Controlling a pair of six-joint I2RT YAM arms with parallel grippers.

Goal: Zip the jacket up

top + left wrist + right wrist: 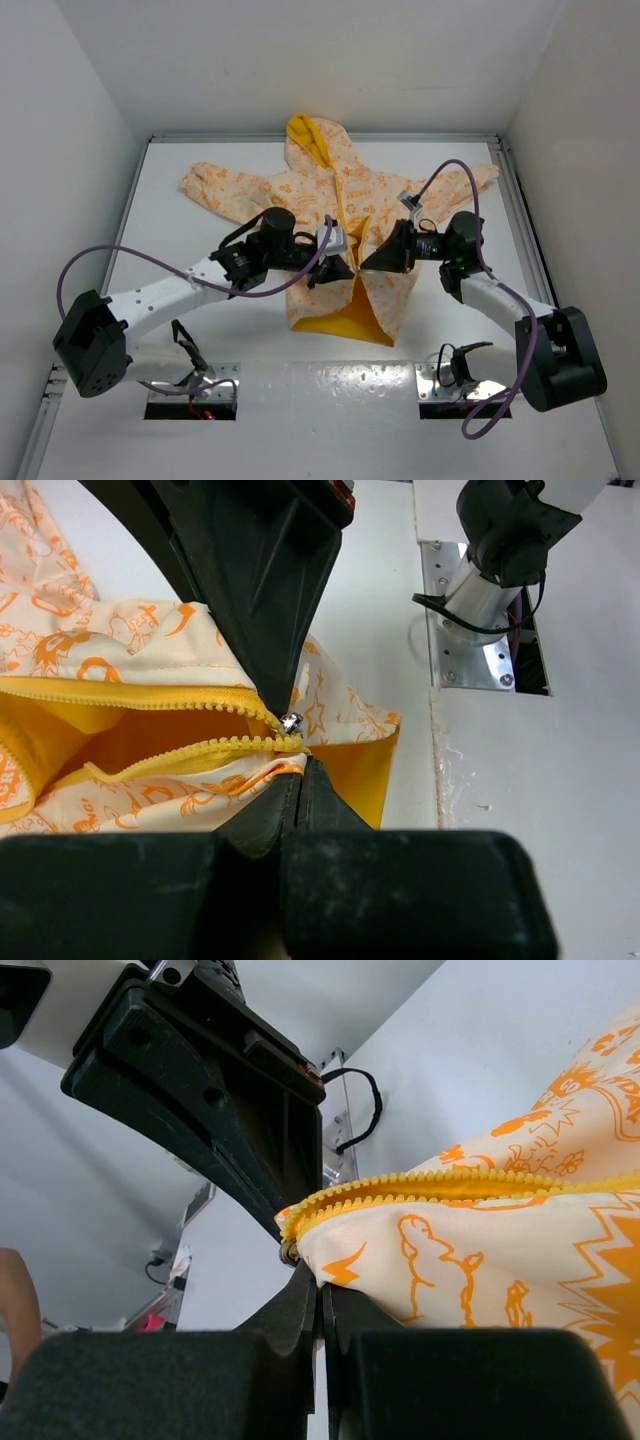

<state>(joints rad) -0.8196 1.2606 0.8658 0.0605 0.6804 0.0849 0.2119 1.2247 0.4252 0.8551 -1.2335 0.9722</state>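
Observation:
The jacket (pixel 300 190), cream with orange prints, lies flat with its hood at the far side and its sleeves spread. Its lower front gapes open and shows yellow lining (pixel 350 315). My left gripper (pixel 338 264) and right gripper (pixel 370 260) meet at the yellow zipper (pixel 341 215) at mid-front. In the left wrist view my left gripper (pixel 301 776) is shut on the fabric edge just below the zipper teeth (pixel 180 755), beside the silver slider (pixel 291 721). In the right wrist view my right gripper (pixel 322 1295) is shut on the jacket fabric (pixel 480 1260) under the slider (pixel 289 1253).
White walls close in the table on the left, far and right sides. The arm bases (pixel 90 345) (pixel 560 360) and their metal mounting plates (pixel 190 385) with cables sit at the near edge. The right arm's base (pixel 490 570) shows in the left wrist view.

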